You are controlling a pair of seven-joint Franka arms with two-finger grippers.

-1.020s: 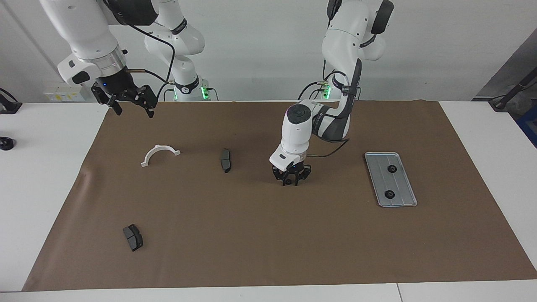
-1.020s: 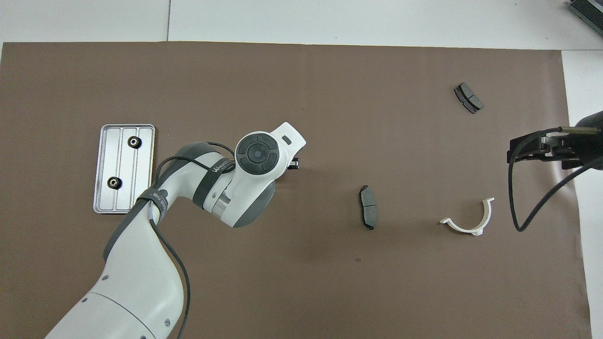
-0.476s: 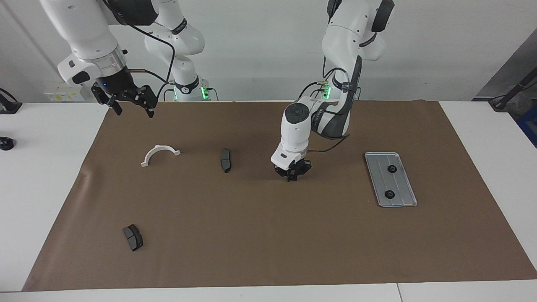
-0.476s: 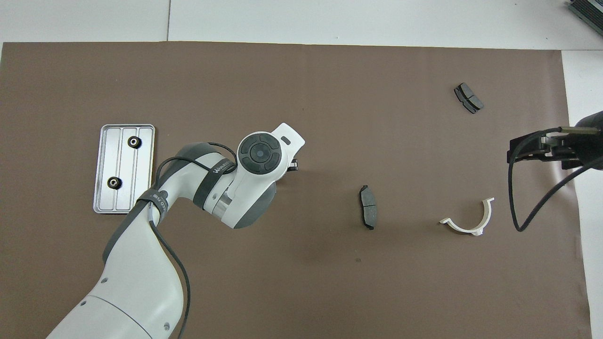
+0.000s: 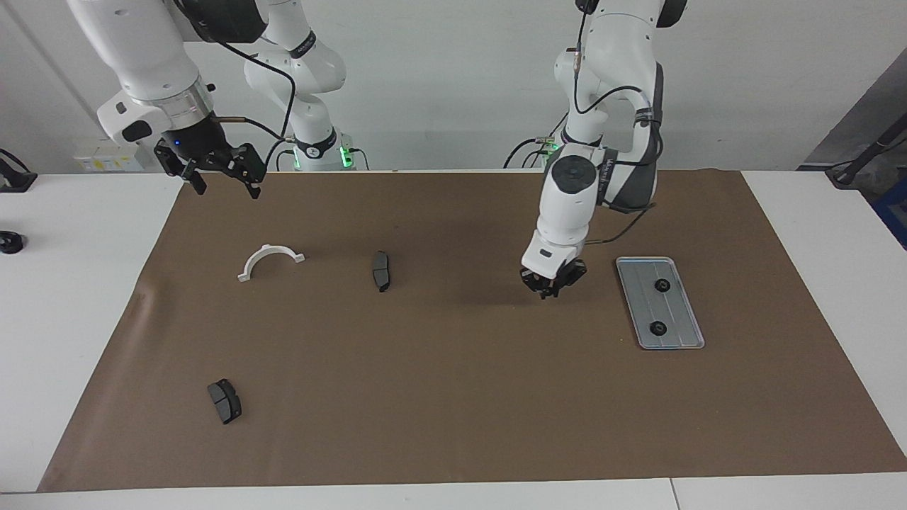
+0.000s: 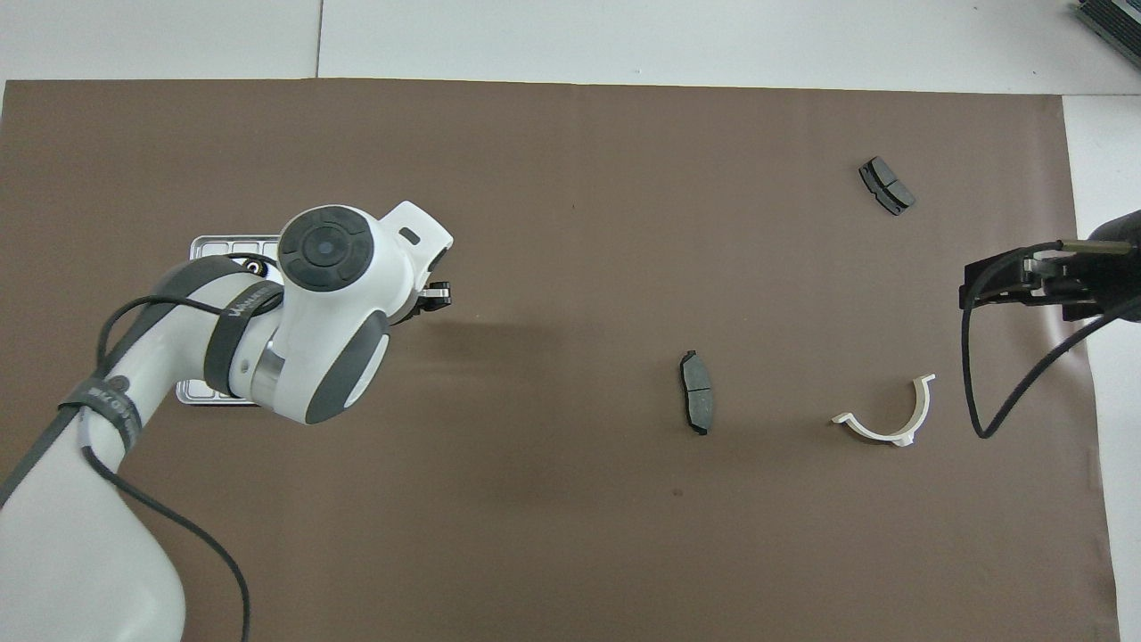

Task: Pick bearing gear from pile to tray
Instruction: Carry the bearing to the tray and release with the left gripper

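Observation:
My left gripper (image 5: 547, 291) (image 6: 435, 295) hangs low over the brown mat, close beside the silver tray (image 5: 640, 270) (image 6: 217, 242). Its fingertips are shut on a tiny black bearing gear, which barely shows between them. Two black gears (image 5: 662, 285) (image 5: 658, 328) lie in the tray. In the overhead view the left arm covers most of the tray. What is left of the pile is a white half-ring bracket (image 5: 270, 256) (image 6: 887, 429) and two dark brake pads (image 5: 381, 270) (image 5: 224, 401). My right gripper (image 5: 225, 187) (image 6: 972, 283) waits open above the mat's edge at the right arm's end.
The brown mat (image 5: 453, 397) covers most of the white table. One brake pad (image 6: 697, 403) lies mid-mat and the other (image 6: 886, 185) farther from the robots, toward the right arm's end. A black cable (image 6: 1007, 392) loops from the right wrist.
The left gripper closed at mid-mat, rose and swung toward the tray at the left arm's end. The spot where it closed is now bare. The right arm has not moved.

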